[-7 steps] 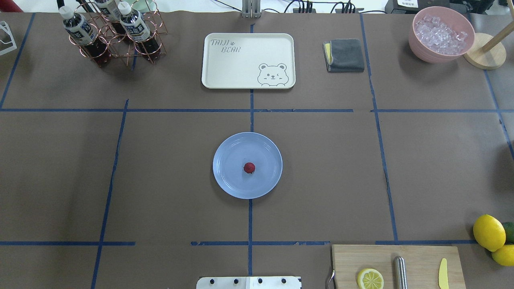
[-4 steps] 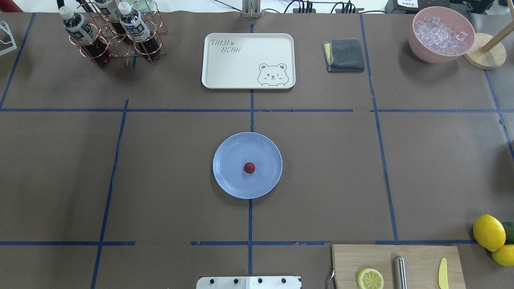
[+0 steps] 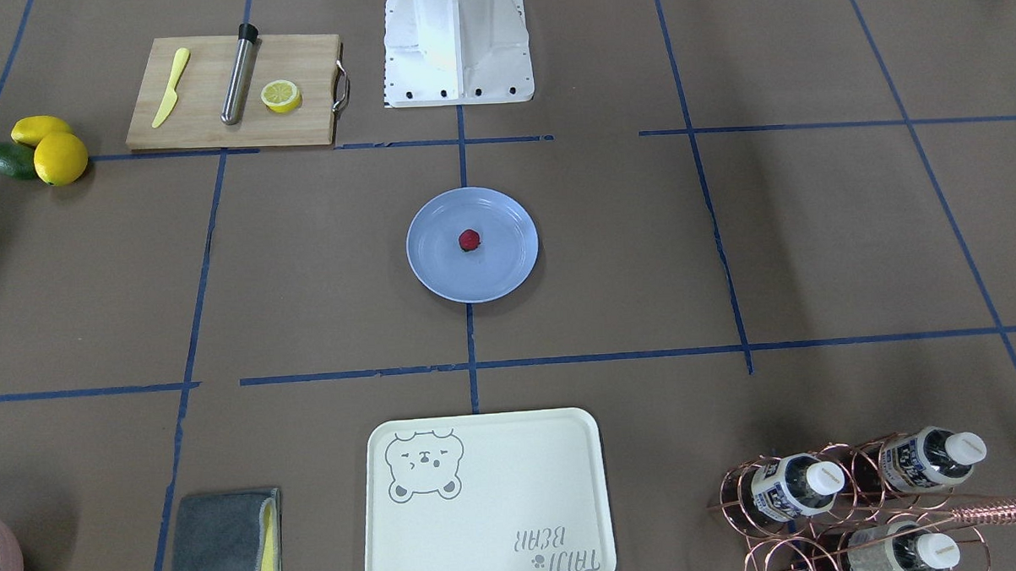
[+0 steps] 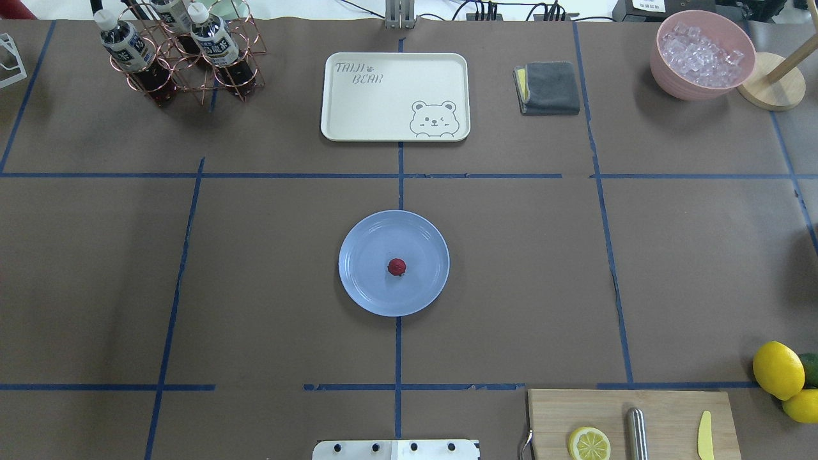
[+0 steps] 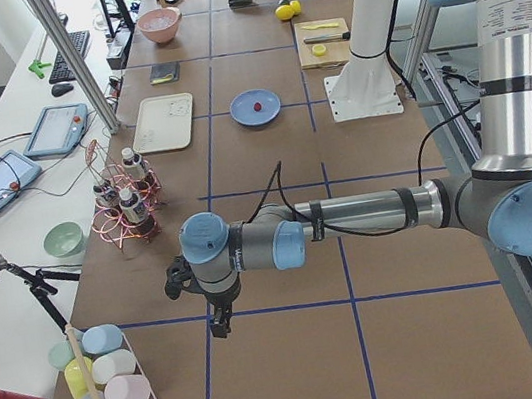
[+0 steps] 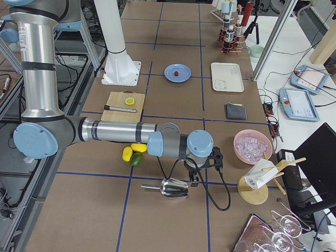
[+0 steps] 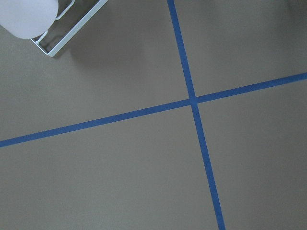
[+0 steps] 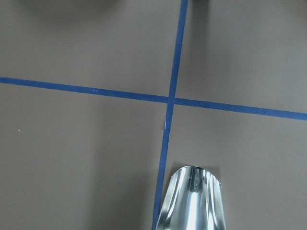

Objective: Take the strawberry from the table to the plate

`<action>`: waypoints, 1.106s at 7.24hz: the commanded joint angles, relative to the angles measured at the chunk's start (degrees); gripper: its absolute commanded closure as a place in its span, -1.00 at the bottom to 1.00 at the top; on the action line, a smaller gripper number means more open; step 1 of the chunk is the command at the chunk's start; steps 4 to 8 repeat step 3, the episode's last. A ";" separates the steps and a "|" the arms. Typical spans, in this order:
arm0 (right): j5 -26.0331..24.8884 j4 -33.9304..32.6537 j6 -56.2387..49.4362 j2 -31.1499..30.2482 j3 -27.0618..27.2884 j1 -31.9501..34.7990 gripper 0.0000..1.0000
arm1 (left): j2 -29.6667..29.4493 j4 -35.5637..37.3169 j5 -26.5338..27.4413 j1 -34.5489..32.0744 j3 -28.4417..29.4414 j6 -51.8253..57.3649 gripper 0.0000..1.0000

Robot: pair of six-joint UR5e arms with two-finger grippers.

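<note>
One strawberry point(image 4: 397, 267) sits centred on the plate point(image 4: 364, 291), mid-surface point(image 4: 255, 287). Over opposite surface ends hang left pincer point(image 5: 218, 326) and right pincer point(image 6: 193, 181); both are empty; can't tell how far open either is.

Bare brown desk point(image 4: 268, 281) rings the blue plate point(image 4: 365, 284) on all sides, leaving open approaches from either end. Obstacles hug the edges: bottle rack point(image 4: 185, 61), cream tray point(image 4: 383, 108), folded cloth point(image 4: 551, 88) and ice bowl point(image 4: 702, 57) along the operators' edge; cutting board point(image 4: 664, 415) and lemons point(image 4: 778, 369) by the robot's edge. The left arm point(image 5: 350, 217) and right arm point(image 6: 115, 131) stretch low across the desk's opposite ends.
</note>
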 commanded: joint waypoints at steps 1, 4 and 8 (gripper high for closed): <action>0.00 0.00 0.00 0.02 -0.03 0.00 -1.00 | 0.04 -0.01 0.00 -0.03 0.09 0.00 -1.00; 0.00 0.00 0.09 0.11 0.15 0.00 -1.00 | 0.04 -0.10 0.00 -0.03 0.26 0.00 -1.00; 0.00 0.00 0.09 0.11 0.15 0.00 -1.00 | 0.04 -0.10 0.00 -0.03 0.26 0.00 -1.00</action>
